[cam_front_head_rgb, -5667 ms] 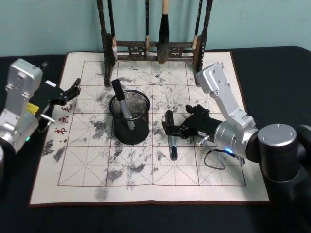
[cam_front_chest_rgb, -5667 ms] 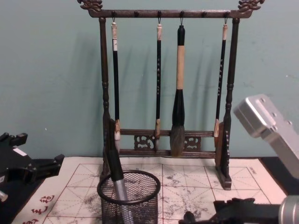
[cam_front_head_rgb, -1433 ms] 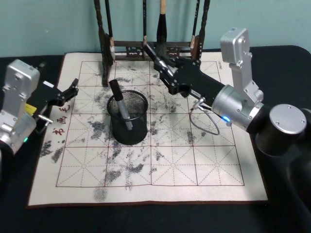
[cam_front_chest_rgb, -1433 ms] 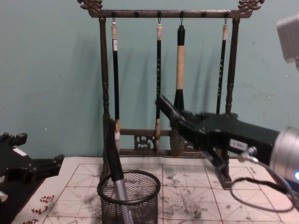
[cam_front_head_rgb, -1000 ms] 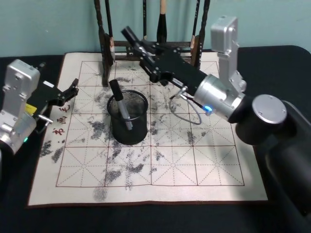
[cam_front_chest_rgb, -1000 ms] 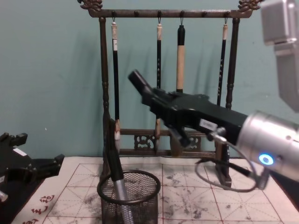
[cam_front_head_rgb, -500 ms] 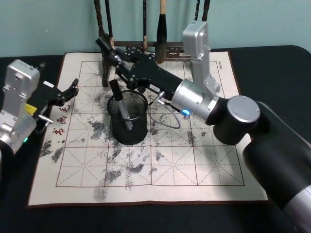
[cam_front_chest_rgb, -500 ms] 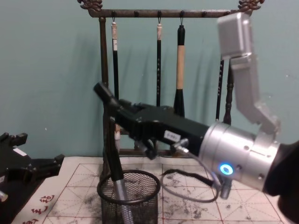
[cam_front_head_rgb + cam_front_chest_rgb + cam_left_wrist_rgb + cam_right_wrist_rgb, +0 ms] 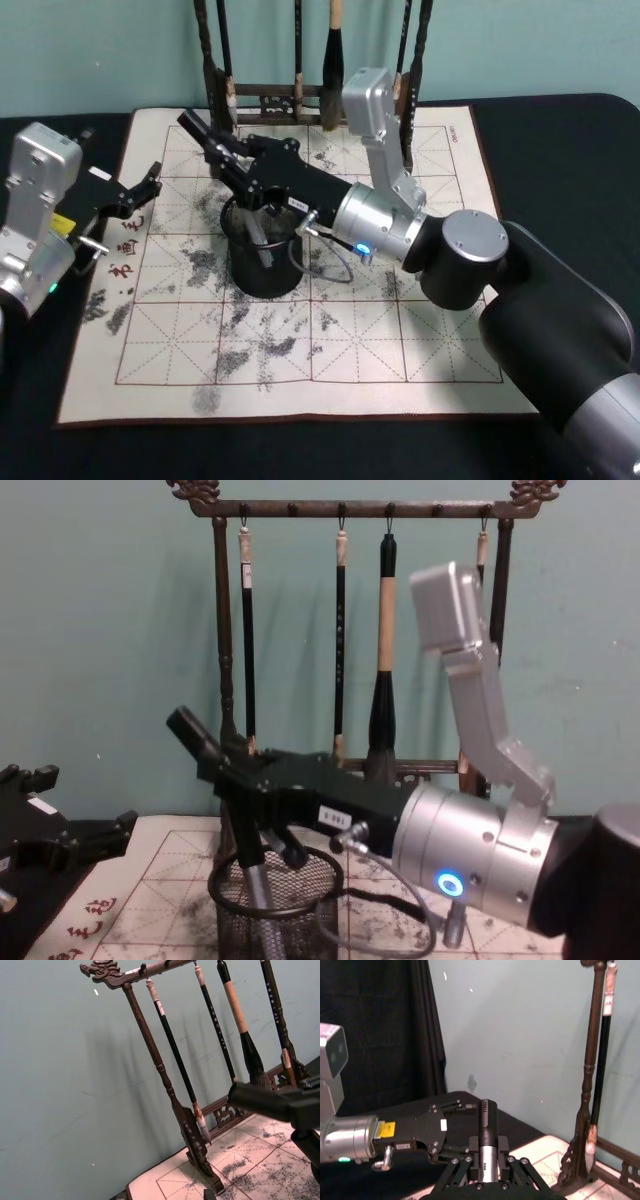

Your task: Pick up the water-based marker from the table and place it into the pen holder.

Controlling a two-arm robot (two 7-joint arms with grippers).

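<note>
Holding water-based marker (image 9: 197,130) clamped in right gripper (image 9: 232,158) just above pen holder (image 9: 262,272), long axis tilted, lower end visible, needing uprighting; left gripper (image 9: 150,184) idling apart, wide open.

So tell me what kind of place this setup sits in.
Probably a calligraphy practice desk staged for robot trials: a carved brush rack hung with brushes, an ink-stained grid mat on a black table, and a mesh pen holder with the right gripper carrying a marker over it.
</note>
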